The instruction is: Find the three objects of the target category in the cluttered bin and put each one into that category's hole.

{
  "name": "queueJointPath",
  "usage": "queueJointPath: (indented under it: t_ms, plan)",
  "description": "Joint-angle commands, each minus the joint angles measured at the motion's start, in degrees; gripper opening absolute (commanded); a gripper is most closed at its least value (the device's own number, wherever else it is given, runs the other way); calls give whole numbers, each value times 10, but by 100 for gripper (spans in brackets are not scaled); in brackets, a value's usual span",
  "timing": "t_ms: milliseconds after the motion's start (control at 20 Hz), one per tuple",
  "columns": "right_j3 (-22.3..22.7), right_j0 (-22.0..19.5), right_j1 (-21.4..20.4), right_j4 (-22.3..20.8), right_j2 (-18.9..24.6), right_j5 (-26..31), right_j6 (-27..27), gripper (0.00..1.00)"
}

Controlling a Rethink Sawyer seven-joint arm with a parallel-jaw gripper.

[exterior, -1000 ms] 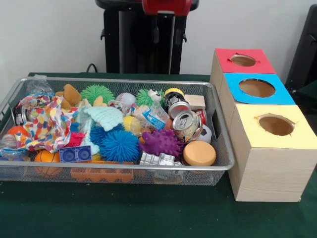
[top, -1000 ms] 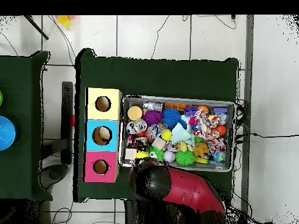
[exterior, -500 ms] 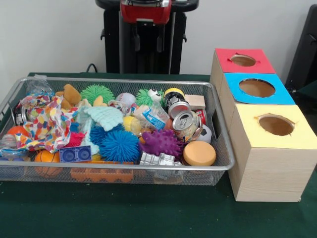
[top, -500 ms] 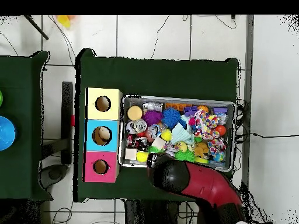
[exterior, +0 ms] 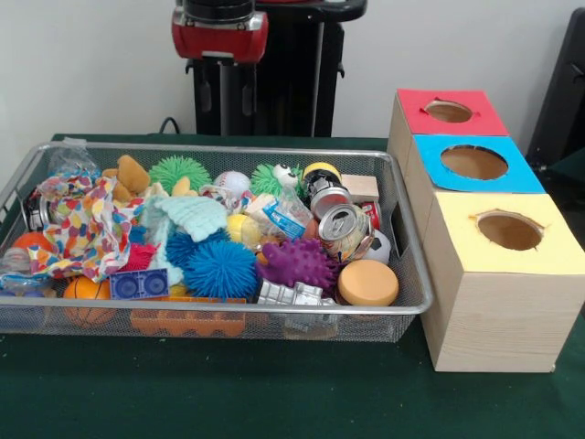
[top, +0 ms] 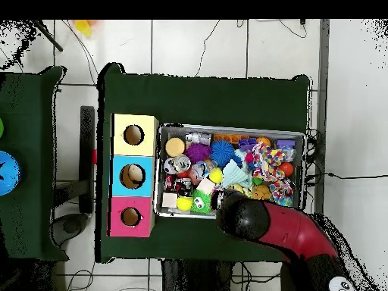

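Observation:
A wire mesh bin [exterior: 219, 147] [top: 231, 126] is packed with toys. Among them are a blue spiky ball [exterior: 222, 268], a purple spiky ball [exterior: 297, 263], a green spiky ball [exterior: 178, 171], an open silver can [exterior: 343, 229], an orange disc [exterior: 367, 282] and a patterned cloth [exterior: 87, 229]. Beside the bin stand three boxes with round holes: red [exterior: 419, 119] [top: 117, 216], blue [exterior: 430, 155] [top: 119, 176] and yellow [exterior: 457, 215] [top: 120, 121]. My gripper [exterior: 224, 99] hangs open and empty above the bin's far rim, well clear of the toys. From overhead the arm's head [top: 244, 218] hides it.
A wooden block [exterior: 361, 187] and a small soccer ball [exterior: 379, 247] lie at the bin's end nearest the boxes. Green cloth [exterior: 274, 393] covers the table. A second green table [top: 30, 151] with a blue dish [top: 6, 168] stands beyond the boxes.
The arm has swept sideways along the bin's robot-side rim, away from the boxes: leftward in the front view, rightward overhead. Nothing in the bin has moved.

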Motion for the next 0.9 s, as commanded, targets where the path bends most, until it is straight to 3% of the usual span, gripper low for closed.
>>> queueJointPath:
  t_ms: [50,250,550,900]
  plan:
    - [-73,-44,50,-48,74,14,-77,100]
    - [-97,-64,65,-64,85,35,-93,100]
    - [-175,-86,109,-85,112,77,-120,100]
    - [-226,-97,133,-97,127,95,-110,100]
